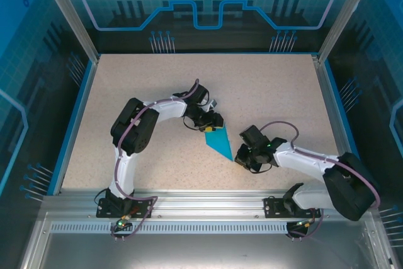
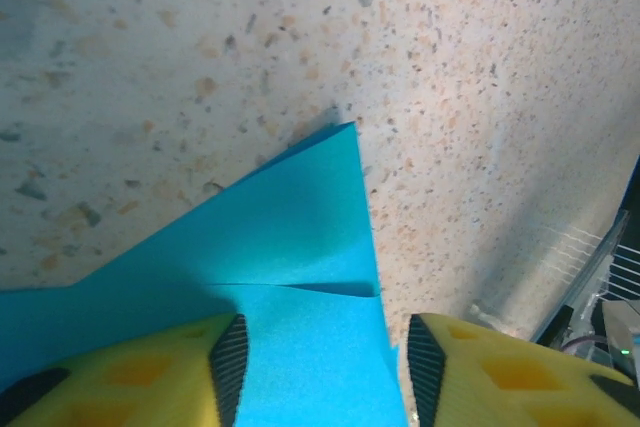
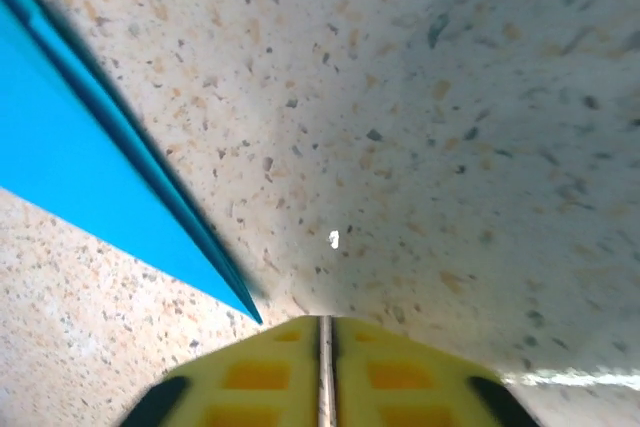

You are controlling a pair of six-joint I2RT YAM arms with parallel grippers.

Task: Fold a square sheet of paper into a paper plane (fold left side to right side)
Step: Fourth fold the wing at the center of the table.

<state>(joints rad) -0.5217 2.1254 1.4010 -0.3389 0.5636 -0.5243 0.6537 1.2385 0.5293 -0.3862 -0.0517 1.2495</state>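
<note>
Now, left gripper [image 2: 322, 352]: fingers spread apart, pinching nothing, low over the paper.
Paper [image 2: 290, 247]: bright blue, folded to a point, flat on the table [image 2: 480, 97]. It lies under one left finger and across the gap, and its edge stops just short of the other pad [image 2: 418, 367].
Right gripper [image 3: 326, 327]: fingers pressed together with a hairline seam between them, holding nothing.
Paper tip: just beside the right fingertips, to their left; I cannot tell whether they touch.
From above: the paper lies between the two grippers.
</note>
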